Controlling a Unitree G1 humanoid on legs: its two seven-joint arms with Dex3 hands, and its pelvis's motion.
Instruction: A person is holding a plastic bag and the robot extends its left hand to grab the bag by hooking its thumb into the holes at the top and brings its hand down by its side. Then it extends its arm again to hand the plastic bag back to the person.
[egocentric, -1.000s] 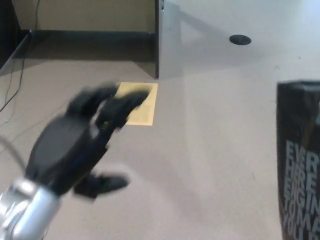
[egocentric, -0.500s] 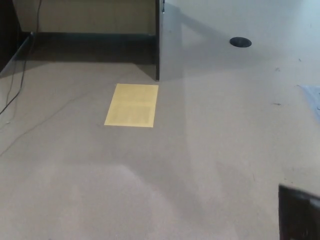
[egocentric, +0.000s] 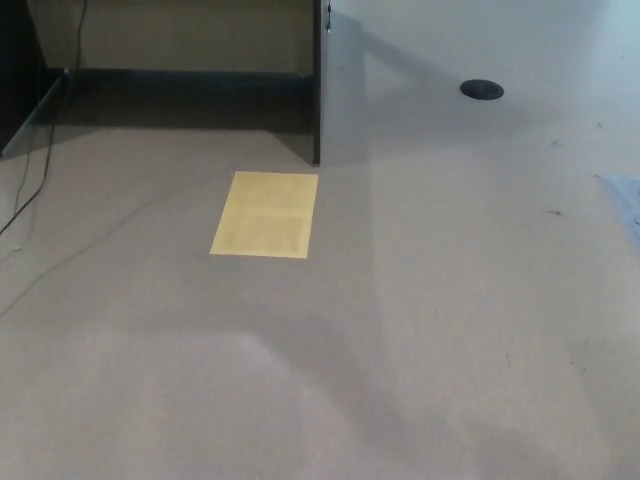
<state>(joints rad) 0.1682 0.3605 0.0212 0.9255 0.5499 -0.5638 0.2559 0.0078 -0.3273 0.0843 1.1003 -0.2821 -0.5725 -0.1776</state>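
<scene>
- Gone since one second ago: left hand, then raised at picture left with fingers spread and empty; absent half a second ago and absent now.
- Gone likewise: black printed bag, at the right edge a second ago, only a dark corner at lower right half a second ago, nothing of it now.
- Camera: slight shift only; the fixed items sit almost where they did.
- Left hand, present state: out of the picture. How far its fingers are open, or whether they have hold of anything, cannot be told.
- Right hand: out of the picture; fingers likewise unknown.
- Plastic bag, location: not visible anywhere in the head view. Whether it hangs from the robot's thumb or is with the person cannot be told.
- Person: no hand, sleeve or leg visible.
- Remaining items: grey floor (egocentric: 420, 330); yellow sheet (egocentric: 265, 214) lying flat on it; dark upright partition edge (egocentric: 315, 85) behind the sheet; round dark floor port (egocentric: 481, 90) at upper right; thin cable (egocentric: 40, 165) at far left; pale bluish patch (egocentric: 625, 195) at the right edge, unidentifiable.
- Judgement: arm probably lowered to the side, which would fit the carry stage, with the hand-back extension not yet begun. Unconfirmed, since no grasp is visible.
</scene>
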